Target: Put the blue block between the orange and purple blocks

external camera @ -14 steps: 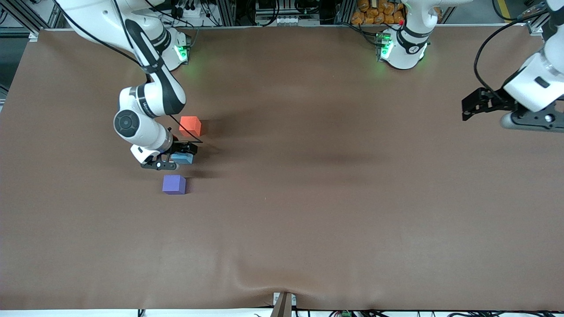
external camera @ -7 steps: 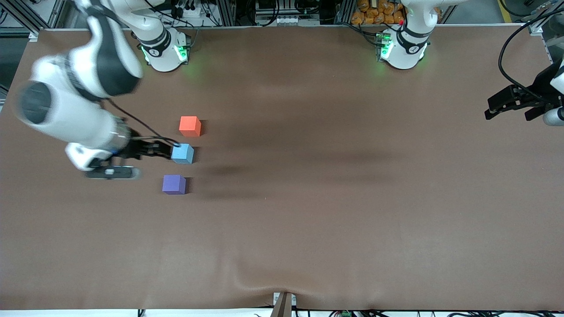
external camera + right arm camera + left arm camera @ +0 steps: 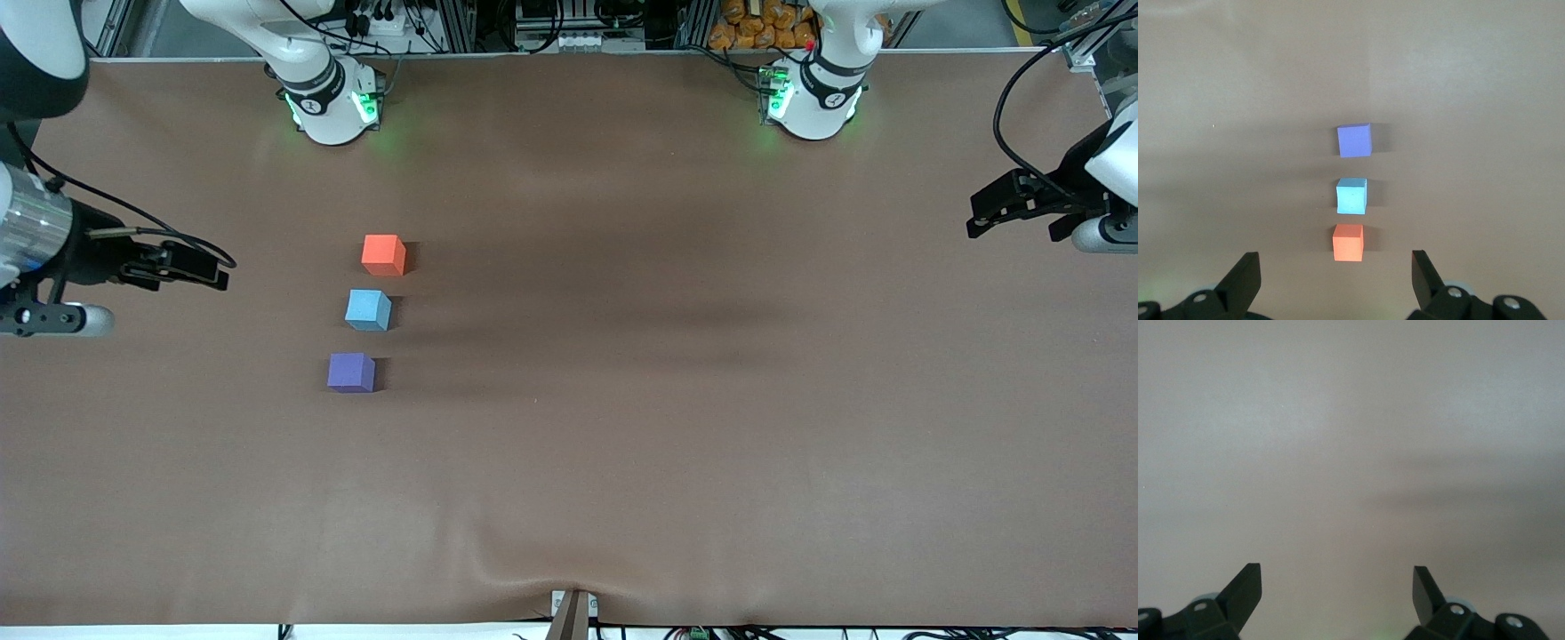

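The blue block point(image 3: 368, 310) sits on the table in a row between the orange block point(image 3: 384, 254) and the purple block point(image 3: 351, 372), with small gaps on both sides. The purple block is nearest the front camera. My right gripper point(image 3: 213, 274) is open and empty, off to the side of the row toward the right arm's end of the table. The right wrist view shows its open gripper point(image 3: 1335, 267) and the purple point(image 3: 1355, 140), blue point(image 3: 1352, 196) and orange point(image 3: 1348, 243) blocks in line. My left gripper point(image 3: 982, 218) is open and empty, over the left arm's end.
The brown table cover point(image 3: 622, 427) has a raised fold at its front edge near the middle point(image 3: 573, 591). The left wrist view shows only bare table point(image 3: 1351, 453) under the open left gripper point(image 3: 1337, 577).
My right gripper let go of the blue block and drew back and up toward the right arm's end of the table. The blue block stays between the other two. The left gripper shifted slightly.
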Motion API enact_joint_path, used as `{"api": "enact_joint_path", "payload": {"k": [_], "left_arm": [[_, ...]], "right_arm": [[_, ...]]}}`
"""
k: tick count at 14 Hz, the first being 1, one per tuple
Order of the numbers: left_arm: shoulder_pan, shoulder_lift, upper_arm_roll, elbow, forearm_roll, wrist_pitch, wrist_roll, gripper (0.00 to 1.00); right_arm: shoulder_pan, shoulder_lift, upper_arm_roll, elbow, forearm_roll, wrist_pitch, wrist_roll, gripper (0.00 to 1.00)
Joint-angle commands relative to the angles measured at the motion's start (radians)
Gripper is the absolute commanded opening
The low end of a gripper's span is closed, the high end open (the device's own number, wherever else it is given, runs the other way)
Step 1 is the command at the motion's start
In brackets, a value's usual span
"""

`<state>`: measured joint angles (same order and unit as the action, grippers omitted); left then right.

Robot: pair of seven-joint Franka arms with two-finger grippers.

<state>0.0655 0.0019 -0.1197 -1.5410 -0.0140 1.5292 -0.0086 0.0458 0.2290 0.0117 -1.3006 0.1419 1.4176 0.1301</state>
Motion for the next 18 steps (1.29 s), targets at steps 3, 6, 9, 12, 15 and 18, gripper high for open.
{"api": "enact_joint_path", "payload": {"k": [3,6,9,12,15,18], "left_arm": [[-0.012,-0.003,-0.008,0.022,0.019,-0.04,-0.019,1.0],[-0.088,-0.008,0.032,0.022,0.022,-0.058,-0.022,1.0],[-0.17,-0.01,0.118,0.022,0.02,-0.076,-0.04,1.0],[-0.161,-0.011,0.12,0.024,0.02,-0.08,-0.037,1.0],[-0.148,-0.014,0.12,0.031,0.022,-0.098,-0.027,1.0],[-0.131,-0.013,0.11,0.038,0.023,-0.103,-0.025,1.0]], "right_arm": [[-0.047,-0.069,0.034,0.039,-0.073,-0.099,0.008,1.0],[-0.047,-0.236,0.053,-0.184,-0.106,0.056,0.008,1.0],[-0.047,-0.301,0.063,-0.264,-0.145,0.072,0.008,1.0],[-0.052,-0.324,0.059,-0.29,-0.148,0.093,-0.007,1.0],[-0.061,-0.293,0.054,-0.229,-0.145,0.086,-0.007,1.0],[-0.061,-0.292,0.054,-0.227,-0.14,0.086,-0.007,1.0]]}}
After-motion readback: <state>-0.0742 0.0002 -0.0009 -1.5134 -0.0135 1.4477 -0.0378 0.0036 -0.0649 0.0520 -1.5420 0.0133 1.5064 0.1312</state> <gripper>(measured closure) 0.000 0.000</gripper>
